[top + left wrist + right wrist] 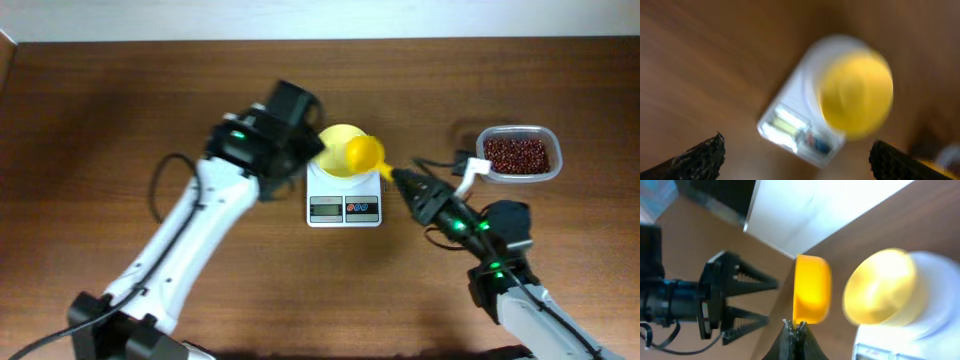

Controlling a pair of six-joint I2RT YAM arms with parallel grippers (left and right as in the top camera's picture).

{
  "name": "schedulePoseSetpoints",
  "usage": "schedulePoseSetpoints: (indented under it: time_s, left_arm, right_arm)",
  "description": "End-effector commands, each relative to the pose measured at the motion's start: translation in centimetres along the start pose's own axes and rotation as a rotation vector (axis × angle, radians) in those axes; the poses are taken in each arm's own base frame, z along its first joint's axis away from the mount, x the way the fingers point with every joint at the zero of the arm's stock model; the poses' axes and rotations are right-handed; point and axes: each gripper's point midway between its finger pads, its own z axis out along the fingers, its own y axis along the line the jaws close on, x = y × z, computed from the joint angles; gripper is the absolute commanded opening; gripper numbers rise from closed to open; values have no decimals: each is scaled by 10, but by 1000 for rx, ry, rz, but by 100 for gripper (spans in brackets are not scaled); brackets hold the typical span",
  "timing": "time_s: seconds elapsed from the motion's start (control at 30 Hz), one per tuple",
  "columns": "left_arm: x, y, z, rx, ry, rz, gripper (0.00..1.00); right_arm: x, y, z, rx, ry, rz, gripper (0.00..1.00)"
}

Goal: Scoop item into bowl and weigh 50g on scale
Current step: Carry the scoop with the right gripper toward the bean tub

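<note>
The pale yellow bowl (338, 140) stands on the white scale (345, 205). No beans show inside the bowl in the blurred left wrist view (856, 92) or the right wrist view (880, 287). The red-brown beans (517, 154) lie in the clear tub (549, 152) at the right. My right gripper (396, 176) is shut on the handle of the yellow scoop (365, 153), whose cup is at the bowl's right rim. In the right wrist view the scoop (811, 287) is turned on its side above the shut fingers (799, 327). My left gripper (306, 156) is open and empty just left of the bowl, with its fingers spread wide (797, 160).
The scale shows in the left wrist view (800, 132) and in the right wrist view (925, 330). A white piece and a black cable (468, 172) are part of my right arm, at its wrist. The table's far edge (320, 40) runs along the top.
</note>
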Motion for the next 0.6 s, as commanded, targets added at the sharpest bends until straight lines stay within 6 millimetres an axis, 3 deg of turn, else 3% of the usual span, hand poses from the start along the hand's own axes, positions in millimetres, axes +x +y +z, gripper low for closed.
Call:
schedulePoseSetpoints:
  time_s: [0.0,0.13,0.27,0.4,0.5,0.57]
  left_arm:
    - [-36,2,-40,57,-156,14,97]
    - [-38,-1,-60,99,-191,204,100]
    - [-33,-3,-60,111,-164,259,99]
    - [-32,-2,-59,106,-160,260,99]
    - [-32,-2,-59,106,-160,261,99]
    - [-32,-2,-59,105,-160,261,99]
  right_arm:
    - [-20,-2,-8,1,-41,-96,4]
    - [-44,-12,-23,38,-113,-105,4]
    - [-68,9,-28,25,-119,-69,4]
    - [-64,34,-26,-76,-46,-105,4]
    - [-63,34,-26,-82,-32,100,4]
    - [-64,34,-29,-85,-24,123,4]
